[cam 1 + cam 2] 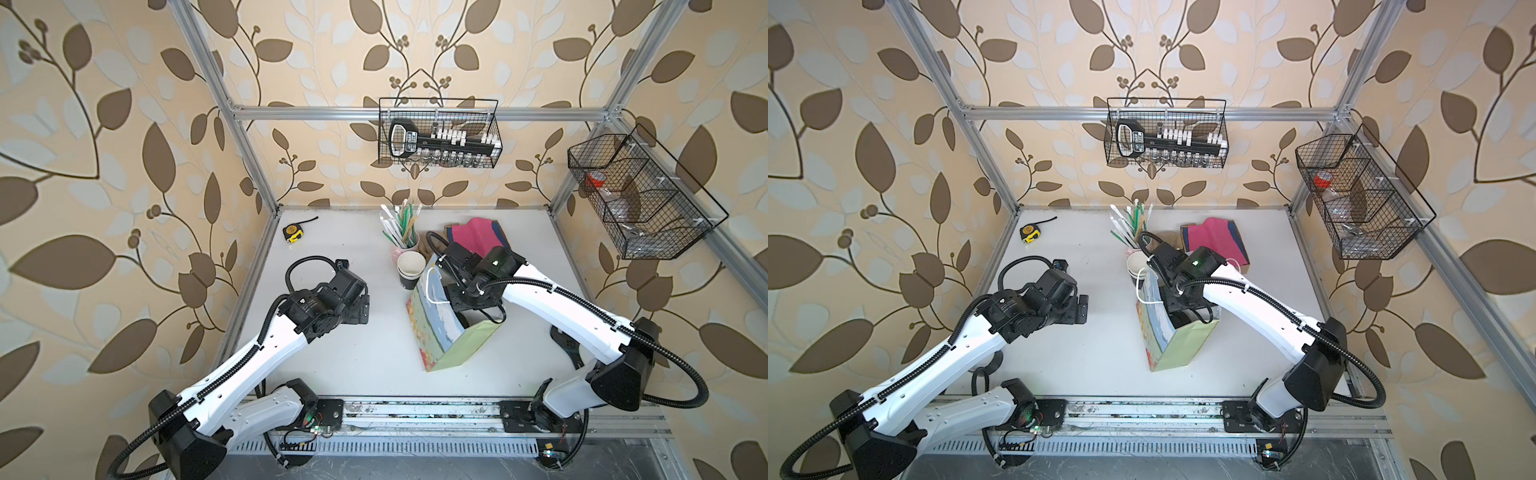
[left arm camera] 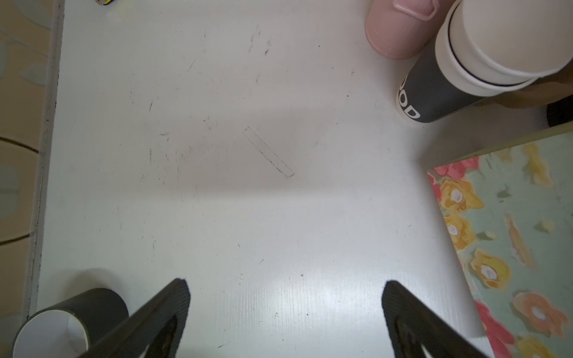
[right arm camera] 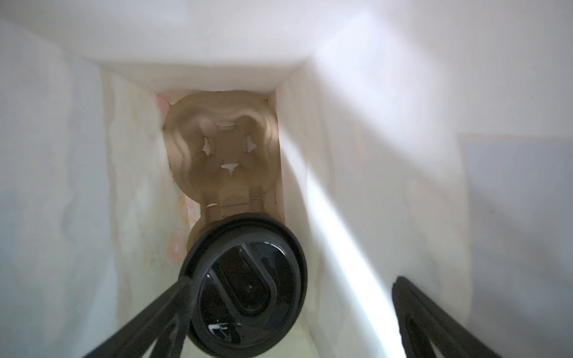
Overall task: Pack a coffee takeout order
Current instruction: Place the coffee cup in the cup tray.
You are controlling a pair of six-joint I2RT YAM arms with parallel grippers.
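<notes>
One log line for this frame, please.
left gripper: open, over table | right gripper: open, inside gift bag above lidded cup | carrier: at bag bottom | pink napkin: outside bag

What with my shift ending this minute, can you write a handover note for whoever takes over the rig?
Left gripper: open, empty, over the bare table.
Right gripper: open, down inside the gift bag, holding nothing; one finger is right beside the cup's lid.
Done: carrier lies at the bag's bottom; lidded cup appears to stand in one well, and the other well is empty.
Left: pink napkin lies on the table beyond the bag, not yet packed. Probably lift the right arm out first.
</notes>
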